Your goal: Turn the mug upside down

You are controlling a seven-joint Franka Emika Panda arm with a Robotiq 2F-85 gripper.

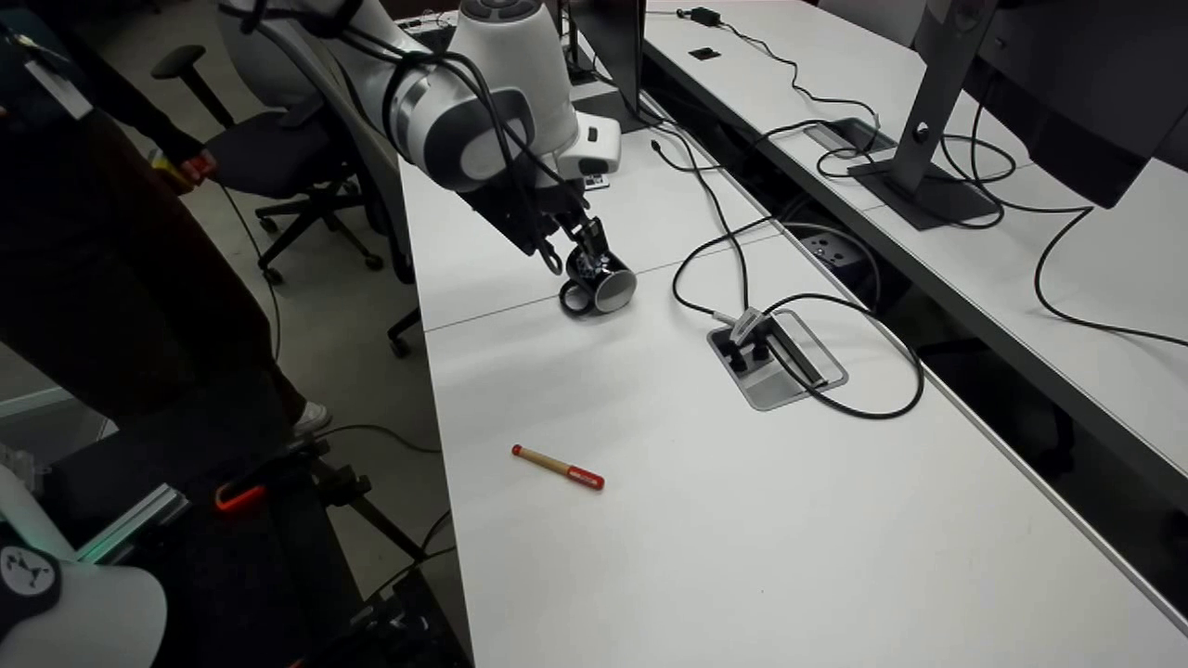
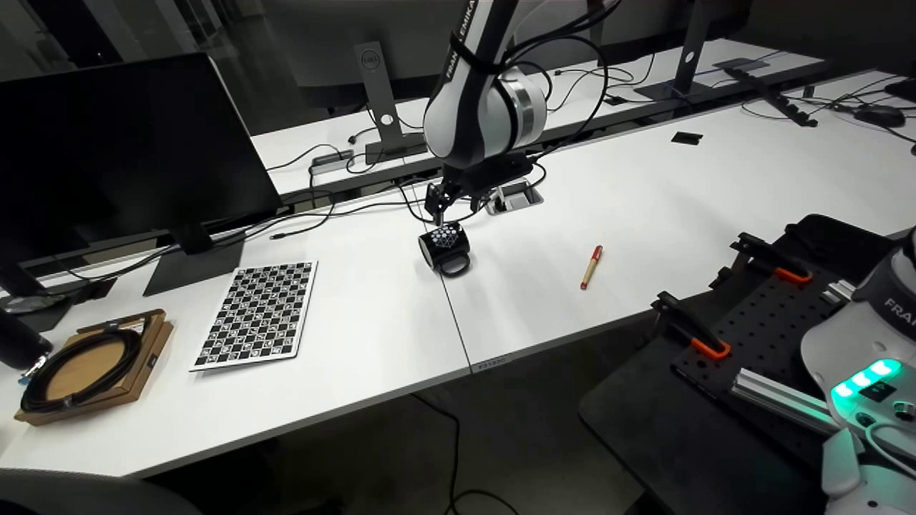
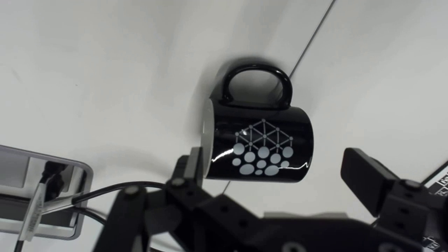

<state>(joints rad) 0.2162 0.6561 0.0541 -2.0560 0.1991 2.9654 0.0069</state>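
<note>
To the right of a socket panel, in the wrist view, the black mug is seen lying on its side on the white table, across a seam. At the left its mouth is shown, pale inside; in the middle the glossy wall is printed with grey linked dots over larger grey spots, and the loop handle is pointed toward the top of that view; at the right the base end is set. The gripper is spread wide and the mug is not clasped. At the left one finger is held right by the rim, though whether it is touched cannot be told; at the right the opposite finger is held apart from the base end. In both exterior views the gripper is seen just above the mug.
</note>
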